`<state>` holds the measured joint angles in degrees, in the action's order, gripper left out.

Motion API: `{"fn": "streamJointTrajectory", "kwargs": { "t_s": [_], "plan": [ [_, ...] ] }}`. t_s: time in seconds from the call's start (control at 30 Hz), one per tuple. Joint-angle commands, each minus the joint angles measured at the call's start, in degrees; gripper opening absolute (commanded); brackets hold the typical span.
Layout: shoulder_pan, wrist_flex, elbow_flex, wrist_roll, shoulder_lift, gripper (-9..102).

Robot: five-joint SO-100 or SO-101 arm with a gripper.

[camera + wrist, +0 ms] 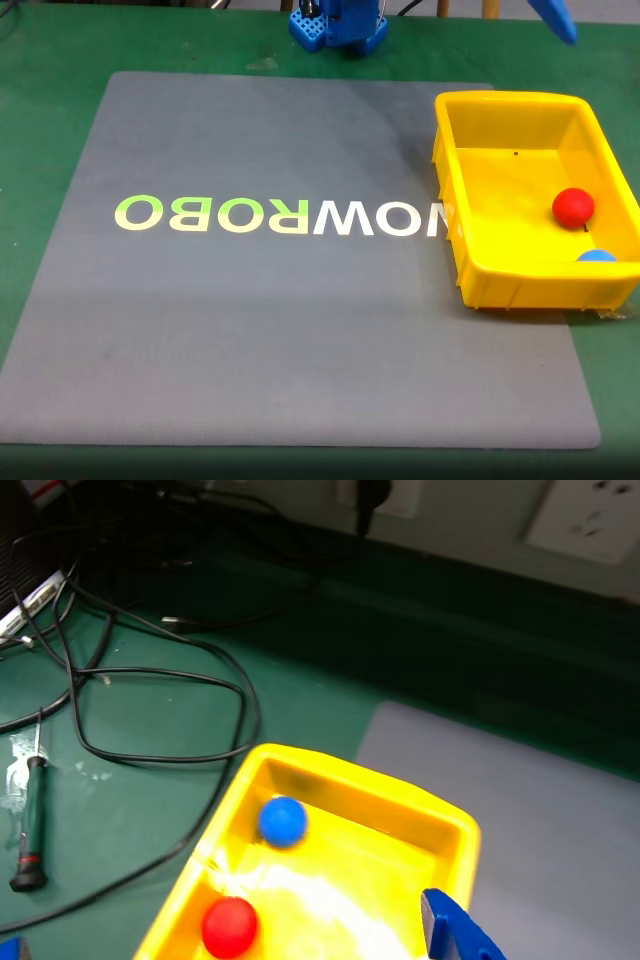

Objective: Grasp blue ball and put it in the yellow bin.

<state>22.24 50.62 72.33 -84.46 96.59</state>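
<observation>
While the ball [283, 821] lies in the bin [455, 830] at six o'clock from the gripper [455, 935], its jaws' spread cannot be told. Cables [150, 680] and a screwdriver [30, 825] show in the wrist view; the fixed view shows the lettered mat [300, 330].

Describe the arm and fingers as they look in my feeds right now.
Bright blue plastic throughout. In the fixed view the arm's base is a blocky blue housing with a gridded, perforated section on its left, and a tapered blue finger pokes in at top right. The wrist view catches two blue fingertips at the bottom edge, the right one ridged. No markings are readable.
</observation>
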Motion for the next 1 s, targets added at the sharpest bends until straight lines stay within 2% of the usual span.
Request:
{"fn": "streamJointTrajectory", "kwargs": {
  "t_s": [0.0, 0.17, 0.33, 0.77, 0.97],
  "plan": [
    [-3.16, -0.35, 8.09, -2.02, 13.8, 41],
    [-6.68, -0.62, 24.79, -3.78, 31.38, 29],
    [-10.28, 0.35, 40.87, -2.64, 47.2, 1],
    [-19.16, 8.7, 86.84, -1.85, 85.61, 0],
    [-20.48, 14.41, 97.47, -1.76, 93.34, 0]
  ]
}}
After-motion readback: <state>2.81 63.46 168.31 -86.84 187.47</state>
